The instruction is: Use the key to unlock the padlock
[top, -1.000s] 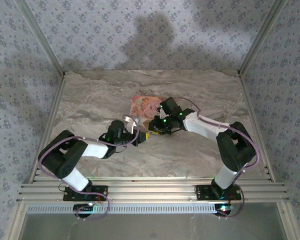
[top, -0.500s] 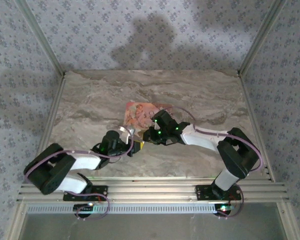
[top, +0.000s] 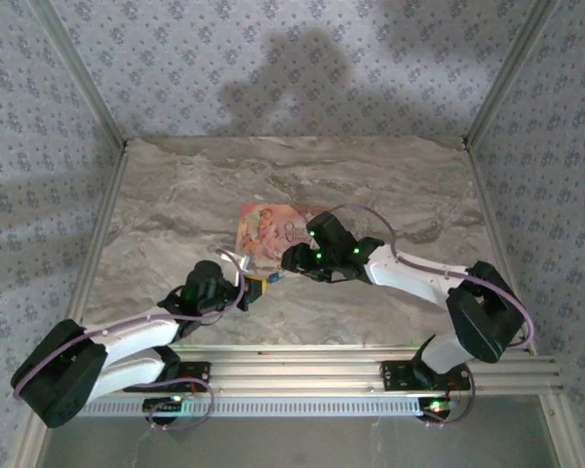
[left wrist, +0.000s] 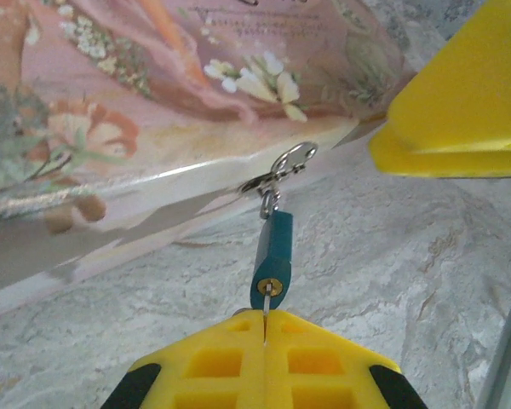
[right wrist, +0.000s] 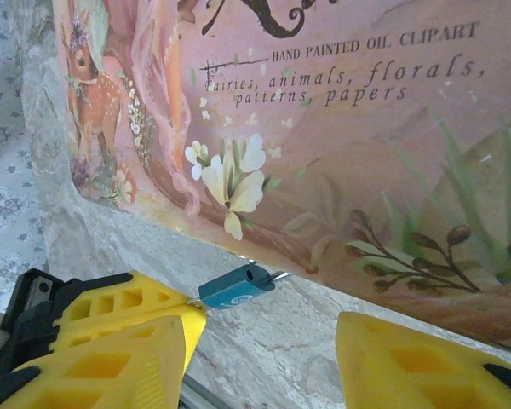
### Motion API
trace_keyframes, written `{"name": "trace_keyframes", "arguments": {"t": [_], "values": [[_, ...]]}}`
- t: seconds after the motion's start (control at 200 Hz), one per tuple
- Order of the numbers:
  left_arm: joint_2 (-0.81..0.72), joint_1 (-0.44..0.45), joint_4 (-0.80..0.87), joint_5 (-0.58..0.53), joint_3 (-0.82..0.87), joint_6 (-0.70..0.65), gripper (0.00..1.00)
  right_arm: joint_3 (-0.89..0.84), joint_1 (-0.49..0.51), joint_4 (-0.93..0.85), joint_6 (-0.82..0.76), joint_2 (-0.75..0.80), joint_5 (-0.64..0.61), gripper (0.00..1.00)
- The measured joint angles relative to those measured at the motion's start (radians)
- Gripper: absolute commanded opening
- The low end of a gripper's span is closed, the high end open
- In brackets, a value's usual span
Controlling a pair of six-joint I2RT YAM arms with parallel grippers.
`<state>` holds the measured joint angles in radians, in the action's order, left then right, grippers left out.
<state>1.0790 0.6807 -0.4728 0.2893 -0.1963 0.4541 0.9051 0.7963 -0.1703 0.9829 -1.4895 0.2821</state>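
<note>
The right gripper [right wrist: 262, 334] now stands open, clear of the small dark teal padlock [left wrist: 272, 254] hanging off the pink picture-printed box [left wrist: 153, 77], while the left gripper [left wrist: 264, 339] stays clamped on the thin silver key [left wrist: 264, 313] in its keyhole.

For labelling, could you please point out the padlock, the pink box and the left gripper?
padlock [left wrist: 272, 256], left wrist view, middle of its teal body.
pink box [left wrist: 153, 77], left wrist view, its printed face.
left gripper [left wrist: 264, 328], left wrist view, seam between its shut fingertips.

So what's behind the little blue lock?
The pink box, with the lock hanging from its silver clasp. The box's inside is covered by its lid.
</note>
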Motion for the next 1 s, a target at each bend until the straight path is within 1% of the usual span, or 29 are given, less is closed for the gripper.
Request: {"name": "trace_keyframes", "arguments": {"t": [0.24,0.395,0.595,0.824,1.004], "values": [[0.012,0.004,0.003,-0.013,0.003,0.000,0.00,-0.059,0.018,0.022,0.045,0.023,-0.035,0.51],[0.039,0.035,0.002,-0.029,0.003,0.003,0.00,-0.125,0.053,0.070,0.106,0.046,-0.079,0.51],[0.111,0.072,0.002,-0.047,-0.021,0.011,0.00,-0.187,0.104,0.153,0.187,0.069,-0.150,0.52],[0.160,0.087,-0.002,-0.055,-0.040,0.018,0.00,-0.201,0.122,0.220,0.240,0.066,-0.190,0.53],[0.171,0.088,-0.002,-0.055,-0.045,0.024,0.00,-0.200,0.123,0.269,0.260,0.019,-0.190,0.53]]}}
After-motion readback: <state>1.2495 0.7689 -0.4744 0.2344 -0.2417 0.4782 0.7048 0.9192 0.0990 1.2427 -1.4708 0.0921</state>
